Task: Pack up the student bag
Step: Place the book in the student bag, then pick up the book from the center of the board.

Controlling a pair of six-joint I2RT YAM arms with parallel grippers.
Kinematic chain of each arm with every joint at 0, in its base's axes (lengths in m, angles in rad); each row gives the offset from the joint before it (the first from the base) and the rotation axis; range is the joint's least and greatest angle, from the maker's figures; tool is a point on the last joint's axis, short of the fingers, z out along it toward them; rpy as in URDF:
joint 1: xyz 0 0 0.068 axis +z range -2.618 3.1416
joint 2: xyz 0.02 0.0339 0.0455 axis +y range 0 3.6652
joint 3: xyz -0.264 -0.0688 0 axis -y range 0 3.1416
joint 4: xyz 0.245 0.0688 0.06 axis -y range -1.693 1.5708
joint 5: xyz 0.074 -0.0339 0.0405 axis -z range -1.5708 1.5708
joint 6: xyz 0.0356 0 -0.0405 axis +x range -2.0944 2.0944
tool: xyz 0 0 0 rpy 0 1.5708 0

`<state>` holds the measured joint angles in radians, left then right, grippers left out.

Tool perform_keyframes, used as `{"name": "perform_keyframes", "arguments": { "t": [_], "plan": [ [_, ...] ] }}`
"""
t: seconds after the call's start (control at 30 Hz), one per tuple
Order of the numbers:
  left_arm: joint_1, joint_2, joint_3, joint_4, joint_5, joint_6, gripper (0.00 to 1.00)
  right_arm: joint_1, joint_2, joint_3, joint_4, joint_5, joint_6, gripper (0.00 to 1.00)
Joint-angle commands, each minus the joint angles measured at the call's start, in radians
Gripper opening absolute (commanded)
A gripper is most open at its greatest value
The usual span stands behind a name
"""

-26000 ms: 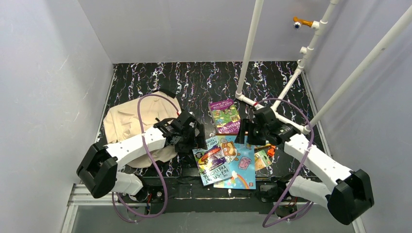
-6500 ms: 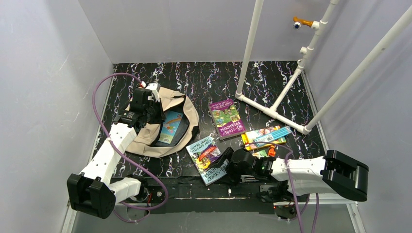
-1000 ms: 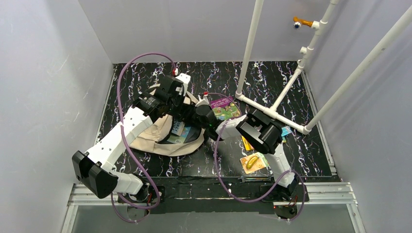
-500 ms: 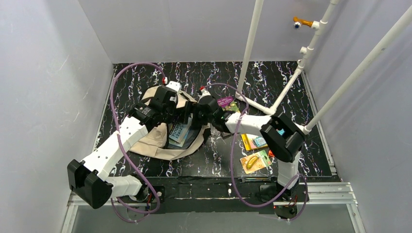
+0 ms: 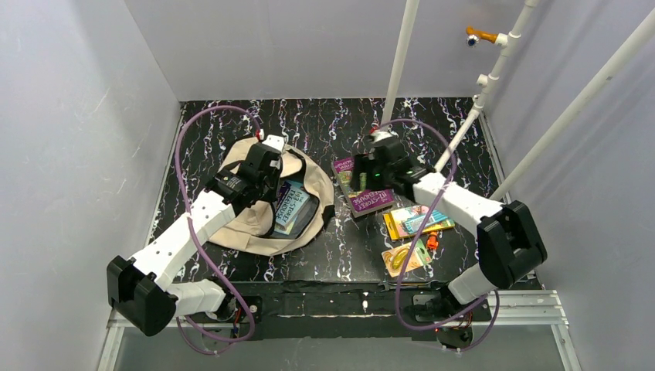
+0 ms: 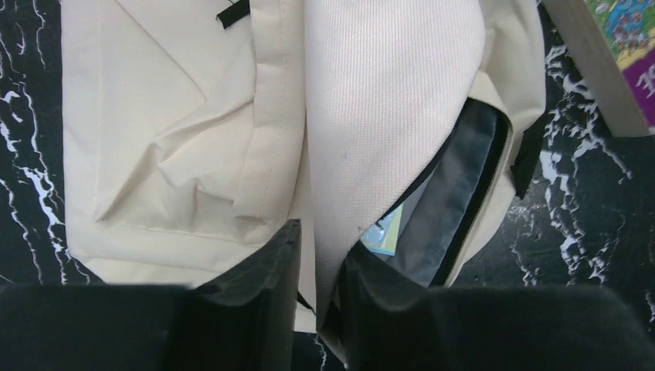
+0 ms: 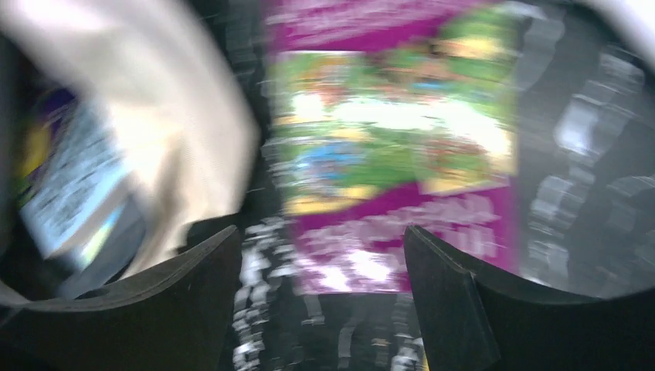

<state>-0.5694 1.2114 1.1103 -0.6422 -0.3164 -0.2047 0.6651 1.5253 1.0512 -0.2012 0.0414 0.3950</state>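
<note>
The bag (image 5: 259, 238) is big, soft and beige. It lies on the left part of the black counter (image 5: 324, 124) with white squiggles. Its mouth is open and faces right. Inside, the lining (image 6: 456, 197) is dark grey. Some colourful books (image 5: 292, 207) lie inside the bag. A short black strap (image 6: 528, 158) sticks out at the bag's right edge.

The left gripper (image 6: 315, 263) is over the far part of the bag. Its two fingers are closed on a fold of the beige cloth beside the open mouth and pinch it tight.

Just to the right of the bag lies a purple book (image 5: 371, 199) with a green picture on it. It is flat on the counter and does not touch the bag. The right gripper (image 7: 319, 232) hangs over this book. Its fingers are spread wide and hold nothing. The wrist picture is blurry, but it shows the bag off to the gripper's left.

Farther right lies a yellow book (image 5: 402, 226) with a blue pack (image 5: 423, 216) on top. Nearer is a small packet (image 5: 405, 259) with something yellow in it, and beside it a little orange thing (image 5: 431, 241). White pipes (image 5: 398, 69) stand at the far right of the counter, behind the right arm.

Nothing lies between the bag's mouth and the purple book.
</note>
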Motion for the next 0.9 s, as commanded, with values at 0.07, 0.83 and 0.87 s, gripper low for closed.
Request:
{"name": "perform_keyframes", "arguments": {
  "t": [0.07, 0.83, 0.87],
  "plan": [
    [0.006, -0.072, -0.029, -0.066, 0.144, -0.041, 0.59, -0.280, -0.041, -0.121, 0.051, -0.047, 0.033, 0.87],
    [-0.248, 0.617, 0.239, 0.375, 0.275, -0.706, 0.70, -0.381, 0.032, -0.153, 0.152, -0.195, 0.025, 0.82],
    [-0.247, 0.643, 0.242, 0.383, 0.276, -0.718, 0.71, -0.382, 0.031, -0.154, 0.150, -0.193, 0.026, 0.82]
  ]
}}
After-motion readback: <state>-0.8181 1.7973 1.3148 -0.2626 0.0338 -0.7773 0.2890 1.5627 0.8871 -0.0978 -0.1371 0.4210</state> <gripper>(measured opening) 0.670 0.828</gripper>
